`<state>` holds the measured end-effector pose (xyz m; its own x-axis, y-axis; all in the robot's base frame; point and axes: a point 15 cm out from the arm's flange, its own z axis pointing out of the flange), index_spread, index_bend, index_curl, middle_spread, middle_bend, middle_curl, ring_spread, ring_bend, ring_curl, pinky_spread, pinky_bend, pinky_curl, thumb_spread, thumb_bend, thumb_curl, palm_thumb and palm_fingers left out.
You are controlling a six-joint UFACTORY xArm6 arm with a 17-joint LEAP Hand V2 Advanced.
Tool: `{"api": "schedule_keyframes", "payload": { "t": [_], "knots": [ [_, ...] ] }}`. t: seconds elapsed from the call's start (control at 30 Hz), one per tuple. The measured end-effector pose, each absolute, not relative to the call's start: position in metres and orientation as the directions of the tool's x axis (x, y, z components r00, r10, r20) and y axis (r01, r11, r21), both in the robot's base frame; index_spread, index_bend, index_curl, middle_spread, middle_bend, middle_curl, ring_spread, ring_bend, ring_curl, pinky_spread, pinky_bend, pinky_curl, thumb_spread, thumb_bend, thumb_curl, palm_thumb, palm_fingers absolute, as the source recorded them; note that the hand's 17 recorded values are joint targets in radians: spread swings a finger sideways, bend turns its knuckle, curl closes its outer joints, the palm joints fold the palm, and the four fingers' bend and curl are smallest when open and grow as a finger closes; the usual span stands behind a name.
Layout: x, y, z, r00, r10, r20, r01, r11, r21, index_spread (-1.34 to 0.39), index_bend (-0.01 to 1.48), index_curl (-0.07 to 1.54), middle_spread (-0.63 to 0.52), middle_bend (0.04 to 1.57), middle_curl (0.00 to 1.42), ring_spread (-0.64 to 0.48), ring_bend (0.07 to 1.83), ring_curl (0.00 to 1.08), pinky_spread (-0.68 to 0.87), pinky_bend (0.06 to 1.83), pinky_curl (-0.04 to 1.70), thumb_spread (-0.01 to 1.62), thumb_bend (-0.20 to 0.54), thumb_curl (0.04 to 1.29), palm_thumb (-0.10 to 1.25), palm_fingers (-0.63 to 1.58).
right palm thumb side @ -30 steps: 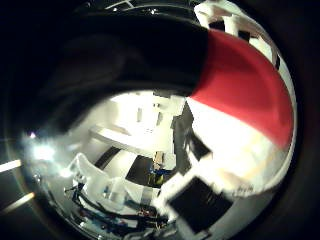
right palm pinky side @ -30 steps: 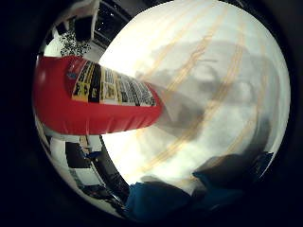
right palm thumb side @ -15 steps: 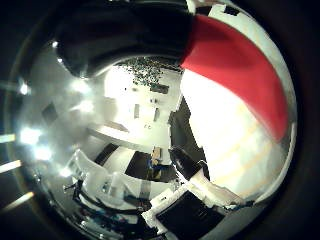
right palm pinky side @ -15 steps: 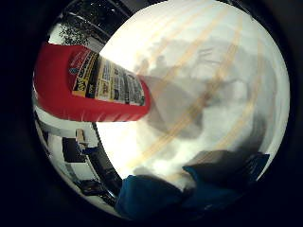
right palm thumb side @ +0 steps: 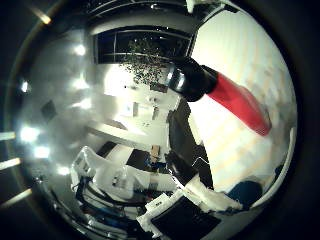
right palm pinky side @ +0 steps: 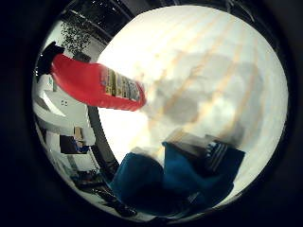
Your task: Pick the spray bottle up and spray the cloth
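Note:
The red spray bottle (right palm pinky side: 94, 85) with a black spray head (right palm thumb side: 187, 80) stands on the light wooden table (right palm pinky side: 213, 61), its base near the table's edge. It is clear of my palm and nothing touches it. A crumpled blue cloth (right palm pinky side: 170, 184) lies on the same table, a short way from the bottle's base. White and black parts of my hand (right palm thumb side: 185, 210) show only at the edge of the thumb side view, relaxed and holding nothing.
A small striped thing (right palm pinky side: 215, 153) lies at the cloth's edge. Beyond the table's edge are white desks (right palm thumb side: 135, 130), a leafy plant (right palm thumb side: 145, 62) before dark windows, and bright ceiling lights.
The bottle filled much of both views a second ago and now looks small and far, so my palm has drawn back from it. More of the blue cloth shows now.

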<state>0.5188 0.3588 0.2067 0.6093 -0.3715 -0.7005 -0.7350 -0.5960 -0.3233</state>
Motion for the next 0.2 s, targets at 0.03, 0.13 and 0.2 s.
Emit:
{"api": "schedule_keyframes", "payload": {
  "t": [0.03, 0.13, 0.2],
  "knots": [
    [0.523, 0.345, 0.219, 0.617, -0.389, -0.684, -0.735, -0.595, -0.324, -0.33, 0.17, 0.31, 0.08, 0.19, 0.29, 0.19, 0.30, 0.22, 0.40, 0.36, 0.34, 0.98, -0.029, 0.31, 0.54, 0.04],
    [0.528, 0.303, 0.258, 0.608, -0.428, -0.668, -0.753, -0.576, -0.317, -0.32, 0.17, 0.31, 0.09, 0.18, 0.29, 0.20, 0.29, 0.23, 0.40, 0.36, 0.34, 0.99, -0.025, 0.31, 0.54, 0.04],
    [0.523, 0.289, 0.280, 0.601, -0.429, -0.674, -0.759, -0.571, -0.314, -0.32, 0.17, 0.30, 0.10, 0.18, 0.29, 0.20, 0.29, 0.23, 0.41, 0.36, 0.33, 1.00, -0.025, 0.31, 0.55, 0.04]
  ]
}}
